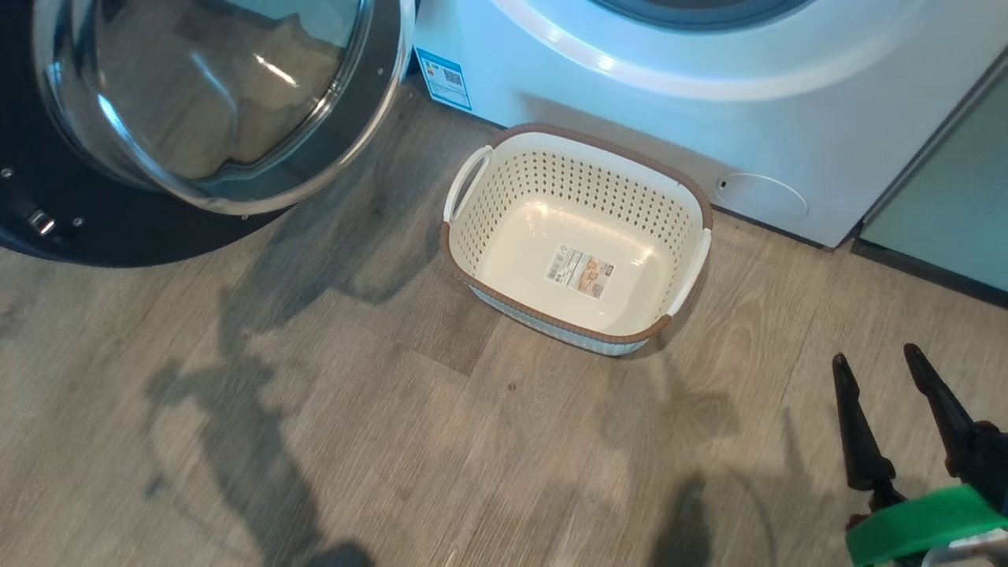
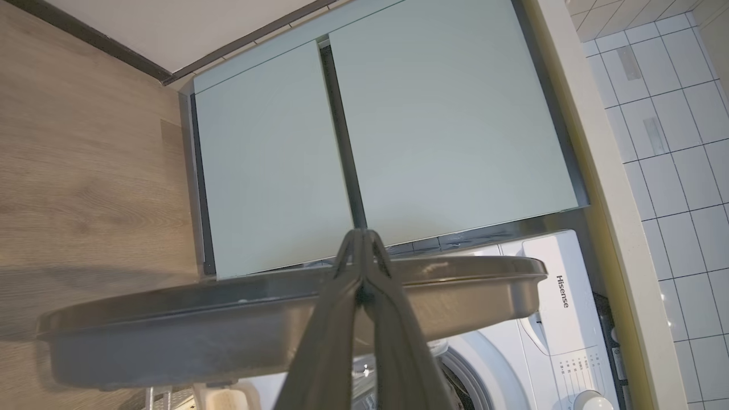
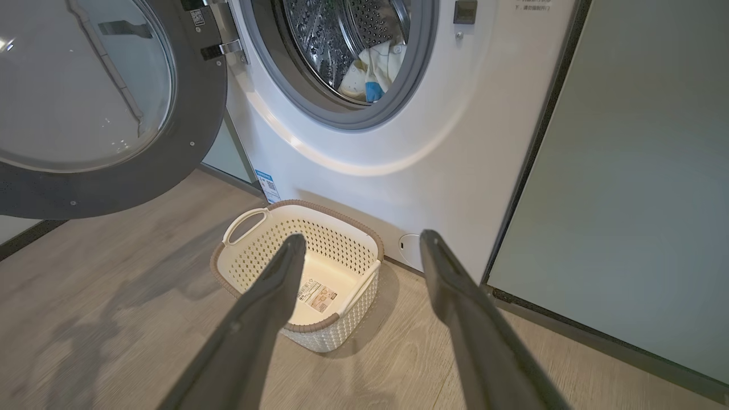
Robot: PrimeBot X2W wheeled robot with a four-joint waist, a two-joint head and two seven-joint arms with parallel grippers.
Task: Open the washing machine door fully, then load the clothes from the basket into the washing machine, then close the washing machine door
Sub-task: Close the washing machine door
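**Clerk:** Item one, the washing machine door [image 1: 213, 102]?

**Checker:** Entered as swung wide open at the left of the washing machine [image 1: 630, 110]. Its black rim hung above the floor [image 1: 315, 409].

**Clerk:** Item two, the basket [image 1: 551, 177]?

**Checker:** Stood on the floor just before the machine's front, below the opening. Contents: one sticker [image 1: 580, 272], nothing else.

**Clerk:** The clothes [image 3: 373, 68]?

**Checker:** Listed inside the drum [image 3: 324, 34]. Pale yellow fabric with a blue patch, lying low behind the grey gasket [image 3: 421, 68], as the right wrist view gave it.

**Clerk:** Grippers?

**Checker:** Right gripper [image 1: 876, 354]: fingers spread wide with nothing between them, low at the right, well apart from the basket. Left gripper [image 2: 361, 233]: fingers pressed together, holding nothing. Its tips crossed the door's rim, seen edge-on, with pale green cabinet panels [image 2: 444, 114] beyond. Whether it touched the rim could not be told.

**Clerk:** Step in hand?

**Checker:** Judged: opening and loading were done, and closing the door was the step left.

**Clerk:** Requirement for the next move?

**Checker:** A push on the door near its free edge, likely by the left gripper. The push would be carried round the hinge [image 3: 225, 48] until the latch [image 1: 41, 223] met the machine. The fabric looked clear of the gasket. The sweep probably passed above the basket, though that clearance was not certain.
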